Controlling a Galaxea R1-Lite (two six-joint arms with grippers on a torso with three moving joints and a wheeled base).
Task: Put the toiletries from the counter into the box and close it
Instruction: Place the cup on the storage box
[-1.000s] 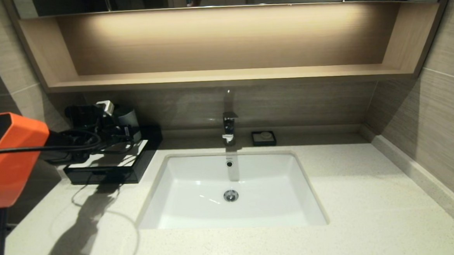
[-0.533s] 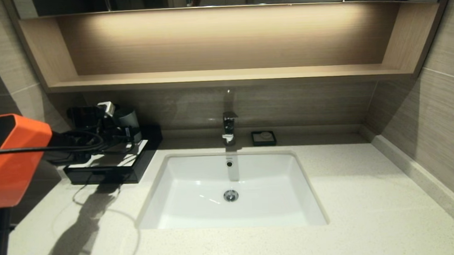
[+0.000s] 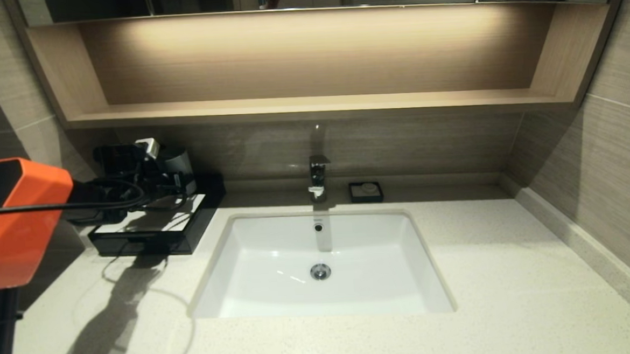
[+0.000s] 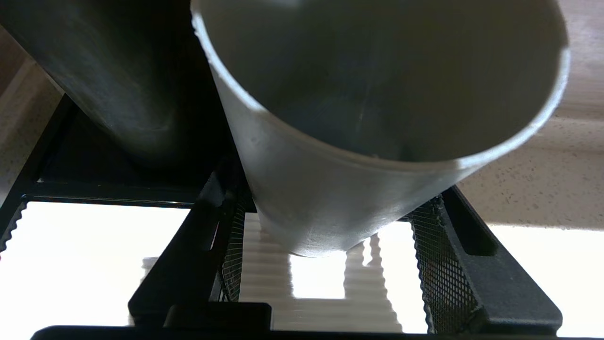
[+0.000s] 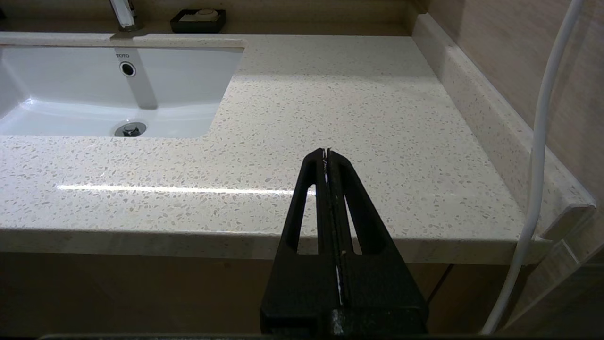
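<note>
Head view: we see left tool over low black box with white top at worktop back-left. Left wrist alone shows fingers flanking grey cup, contact unclear. Right tool pressed closed, empty

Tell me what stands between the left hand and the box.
The grey cup sits within the left hand, directly over the white top of the box. Right hand idles shut at the front of the counter.

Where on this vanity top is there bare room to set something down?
Bare: the counter right of the sink, and the front strip. Crowded: the back-left corner, where the left pincer hovers at the cup over the box.
</note>
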